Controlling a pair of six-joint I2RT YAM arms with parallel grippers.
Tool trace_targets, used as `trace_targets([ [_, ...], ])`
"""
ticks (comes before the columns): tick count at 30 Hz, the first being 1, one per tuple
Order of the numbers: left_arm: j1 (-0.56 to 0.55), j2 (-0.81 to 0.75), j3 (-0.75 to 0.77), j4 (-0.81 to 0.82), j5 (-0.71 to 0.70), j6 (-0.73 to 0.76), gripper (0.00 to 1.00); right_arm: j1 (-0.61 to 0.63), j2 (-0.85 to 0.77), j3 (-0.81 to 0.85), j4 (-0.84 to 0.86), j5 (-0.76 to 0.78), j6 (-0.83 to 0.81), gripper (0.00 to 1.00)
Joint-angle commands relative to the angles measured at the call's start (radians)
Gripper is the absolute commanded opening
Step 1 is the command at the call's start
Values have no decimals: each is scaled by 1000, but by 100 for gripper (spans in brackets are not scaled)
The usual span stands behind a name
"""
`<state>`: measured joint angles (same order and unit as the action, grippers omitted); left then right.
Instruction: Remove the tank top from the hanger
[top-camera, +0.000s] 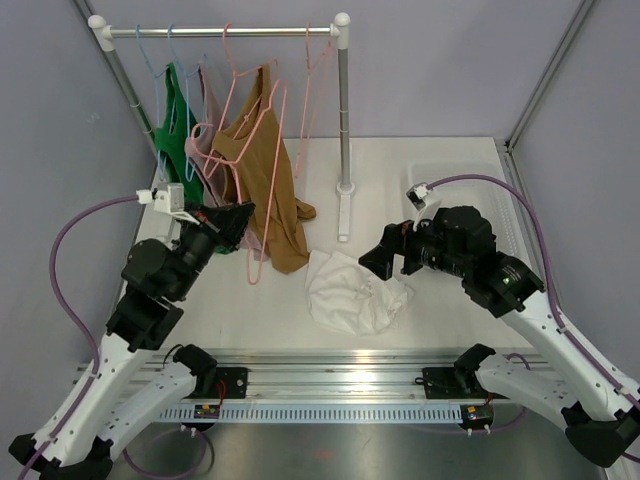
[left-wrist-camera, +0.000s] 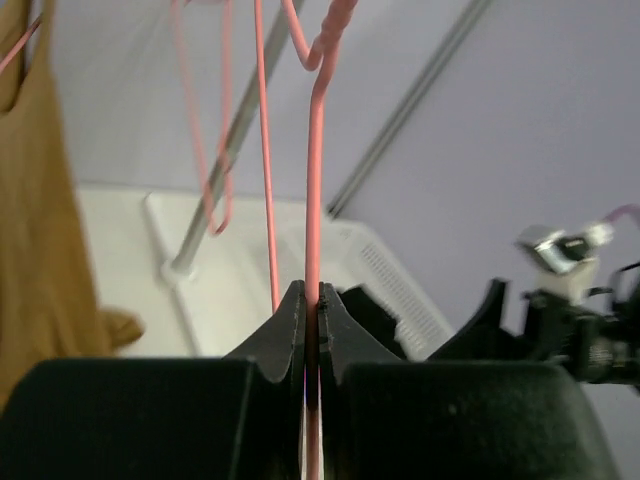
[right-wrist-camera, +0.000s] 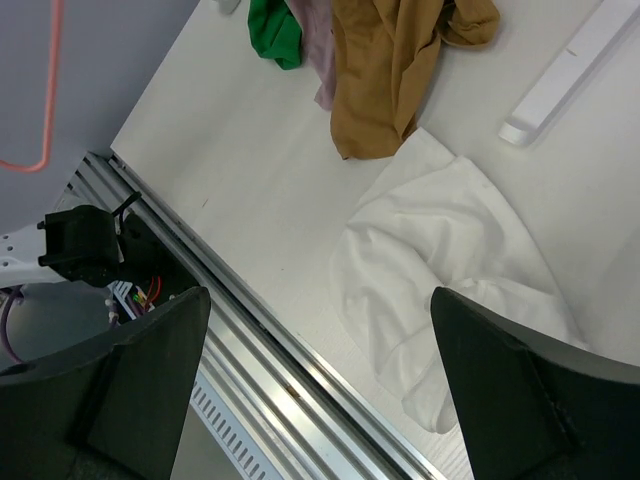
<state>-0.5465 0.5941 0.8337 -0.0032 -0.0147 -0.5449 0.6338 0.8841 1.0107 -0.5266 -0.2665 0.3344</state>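
Now left claw (left-wrist-camera: 312, 305) clamped on pink hanger (left-wrist-camera: 315, 180); right claw (right-wrist-camera: 320, 350) spread apart above white tank top (right-wrist-camera: 450, 230), which lies crumpled on counter (right-wrist-camera: 230, 170), off hanger

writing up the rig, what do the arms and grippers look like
The left arm and right arm have white lower links and black joints above. The left gripper and right gripper are black, two blunt fingers each. A purple cable runs to a small white camera on each wrist.
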Motion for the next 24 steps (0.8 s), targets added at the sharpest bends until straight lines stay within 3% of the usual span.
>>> trace_targets([
  [1,-3,77,115,-317,-142,54,0,-3,-19,20,33,35,-3,99],
  [8,-3,429,418,-538,-132,137,0,-3,-22,20,28,42,5,99],
  [12,-1,634,713,-691,-177,187,0,-3,-27,29,4,56,-3,100],
  [17,-1,798,901,-733,-214,223,0,-3,-39,29,-18,75,-18,99],
  [24,28,1076,1304,-851,-243,292,0,-3,-45,31,-26,76,-32,100],
])
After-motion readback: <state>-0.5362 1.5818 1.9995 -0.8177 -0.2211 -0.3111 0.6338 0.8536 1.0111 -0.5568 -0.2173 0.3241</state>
